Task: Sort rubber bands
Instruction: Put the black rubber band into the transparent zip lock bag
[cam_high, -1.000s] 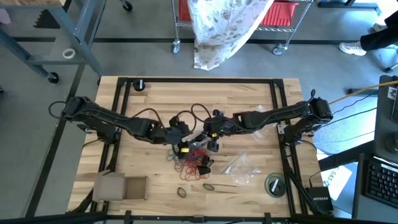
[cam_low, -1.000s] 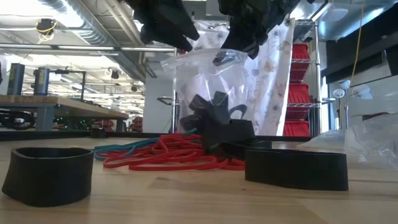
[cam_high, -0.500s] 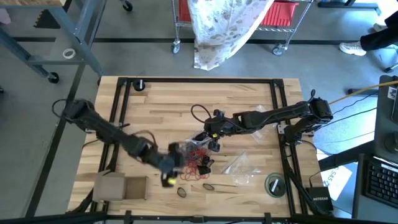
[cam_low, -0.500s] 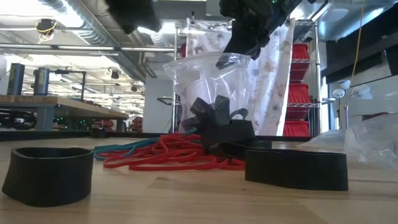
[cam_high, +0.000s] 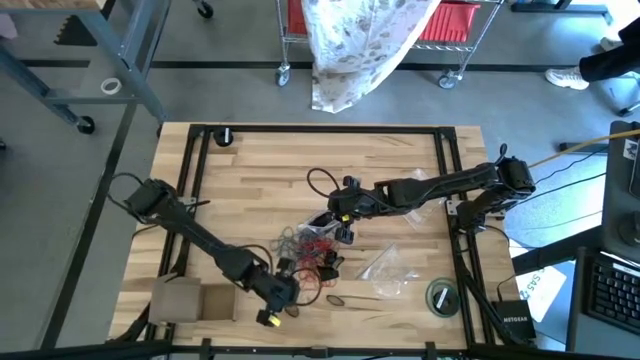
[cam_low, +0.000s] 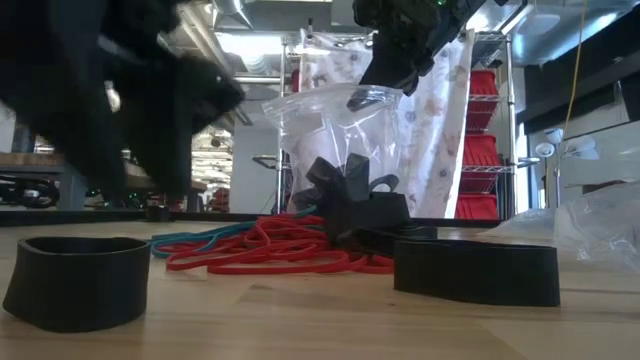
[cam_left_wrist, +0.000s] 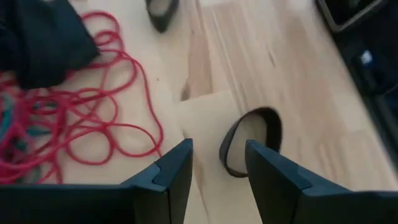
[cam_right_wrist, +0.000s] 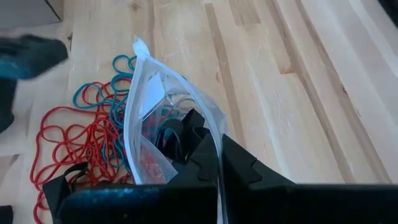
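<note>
Red rubber bands (cam_high: 315, 262) lie tangled mid-table with teal ones (cam_right_wrist: 102, 93), also seen as a red pile (cam_low: 270, 255) (cam_left_wrist: 74, 118). Two wide black bands (cam_low: 75, 280) (cam_low: 475, 270) lie nearer the near edge. My left gripper (cam_high: 282, 293) (cam_left_wrist: 217, 155) is open, low over the wood, just short of one black band (cam_left_wrist: 252, 140) (cam_high: 292, 310). My right gripper (cam_high: 340, 215) (cam_low: 385, 75) is shut on a clear plastic bag (cam_low: 330, 150) (cam_right_wrist: 161, 124) with black bands (cam_low: 350, 190) inside. My right gripper pinches the clear bag's open rim (cam_right_wrist: 219, 163) (cam_low: 368, 95) between its two fingers, coming from above. The bag hangs upright below the fingers with its mouth gaping, and its bottom (cam_low: 340, 225) rests on the table among the red bands.
A second clear bag (cam_high: 385, 268) lies right of the pile, a green-lidded round thing (cam_high: 441, 296) near the right rail. A cardboard box (cam_high: 195, 300) sits by the near-left corner. A small black object (cam_high: 225, 137) stands at the far edge. Bare wood lies across the far half.
My left arm has left the bag's rim at mid-table and swung toward the near edge and down, ending low beside a black band. The bag has stayed hanging from my right gripper, which kept still.
</note>
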